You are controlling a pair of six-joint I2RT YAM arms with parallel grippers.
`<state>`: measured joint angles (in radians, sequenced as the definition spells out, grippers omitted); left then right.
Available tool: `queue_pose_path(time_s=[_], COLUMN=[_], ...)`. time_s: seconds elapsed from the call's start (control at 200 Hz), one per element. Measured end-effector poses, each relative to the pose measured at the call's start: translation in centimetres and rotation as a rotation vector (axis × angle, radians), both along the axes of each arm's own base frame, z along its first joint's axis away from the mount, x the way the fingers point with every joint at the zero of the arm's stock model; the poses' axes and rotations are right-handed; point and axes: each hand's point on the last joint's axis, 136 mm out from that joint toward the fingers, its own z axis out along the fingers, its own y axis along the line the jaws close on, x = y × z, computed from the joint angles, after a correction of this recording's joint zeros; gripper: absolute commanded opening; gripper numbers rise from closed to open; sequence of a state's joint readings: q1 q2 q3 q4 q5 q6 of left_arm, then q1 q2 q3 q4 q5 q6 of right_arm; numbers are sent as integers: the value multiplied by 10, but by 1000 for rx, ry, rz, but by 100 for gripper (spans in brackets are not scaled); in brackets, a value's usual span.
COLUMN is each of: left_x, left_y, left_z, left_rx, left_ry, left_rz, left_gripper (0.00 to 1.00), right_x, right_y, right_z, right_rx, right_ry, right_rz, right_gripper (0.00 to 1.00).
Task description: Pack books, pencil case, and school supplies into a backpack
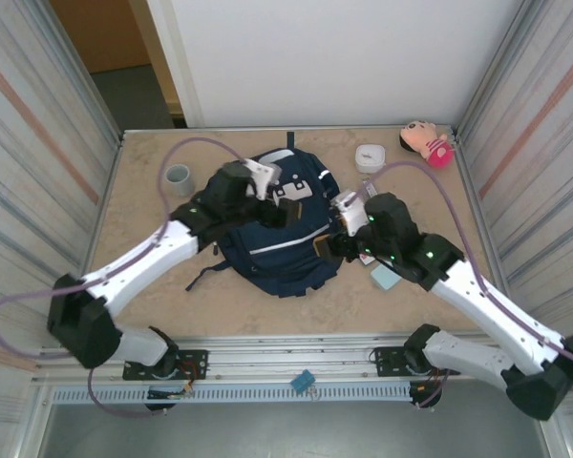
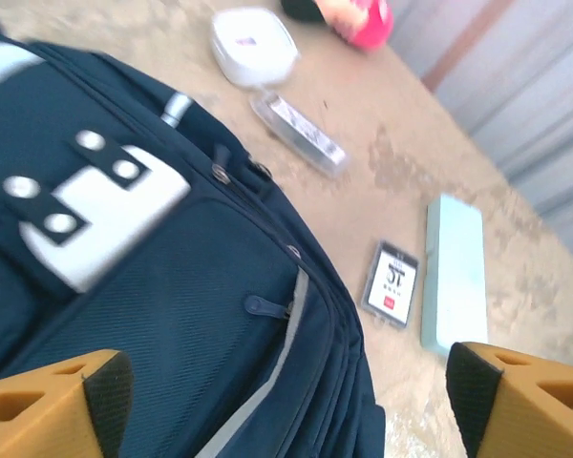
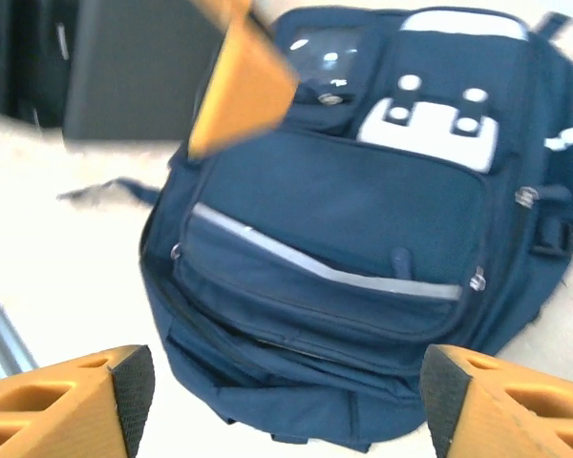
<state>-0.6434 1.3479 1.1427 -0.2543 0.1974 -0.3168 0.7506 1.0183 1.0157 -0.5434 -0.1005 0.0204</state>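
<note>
Navy fabric directly under the left jaws, spread wide and empty over the front pocket of the backpack (image 2: 172, 315). Right jaws likewise held apart, gripping nothing, at the backpack's right side. Lies flat in the middle of the counter (image 1: 138, 157). On bare counter off its right edge: white packet (image 2: 392, 283) with red and black marks, pale teal pencil case (image 2: 456, 277) just beside it, grey-white bar (image 2: 299, 134), white rounded box (image 2: 254, 43). Pink plush toy (image 1: 426, 143) far right, grey cup (image 1: 180, 178) far left.

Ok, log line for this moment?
left gripper open above backpack | right gripper open beside backpack | pencil case, packet, bar on table, unpacked
</note>
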Motion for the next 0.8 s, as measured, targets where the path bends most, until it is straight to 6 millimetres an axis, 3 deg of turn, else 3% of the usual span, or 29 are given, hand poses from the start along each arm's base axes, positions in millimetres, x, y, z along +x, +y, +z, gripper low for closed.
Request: queue_pose_path(time_s=[0.045,0.115,0.21,0.341,0.426,0.561,0.606,0.722,0.802], left_x=[1,-1,-8,-28,-39,-48,-49,-51,-51], left_y=[16,40,73,113,129,144,148,154,158], left_z=[8,2,-32,-89,-108,-117,-119,-125,-127], left_rx=[-20,-31,-28,-8,-20,-63,-75,-94,-104], left_ry=[1,33,127,282,333,362,369,391,398], left_rz=[43,106,195,317,374,433,447,475,489], left_gripper=[87,87,87,88,88,85,85,85,84], right_x=[-5,-17,-36,-52,-52,-37,-30,-18,-17], right_y=[17,42,67,84,92,104,108,111,112], right_z=[-7,-27,-67,-118,-139,-167,-178,-205,-207], right_rx=[-63,-164,-308,-456,-498,-536,-554,-596,-596], right_ry=[-9,-16,-3,32,37,-6,-20,-60,-92], right_rz=[86,221,387,540,580,590,582,561,565], right_gripper=[83,86,88,89,88,84,76,45,12])
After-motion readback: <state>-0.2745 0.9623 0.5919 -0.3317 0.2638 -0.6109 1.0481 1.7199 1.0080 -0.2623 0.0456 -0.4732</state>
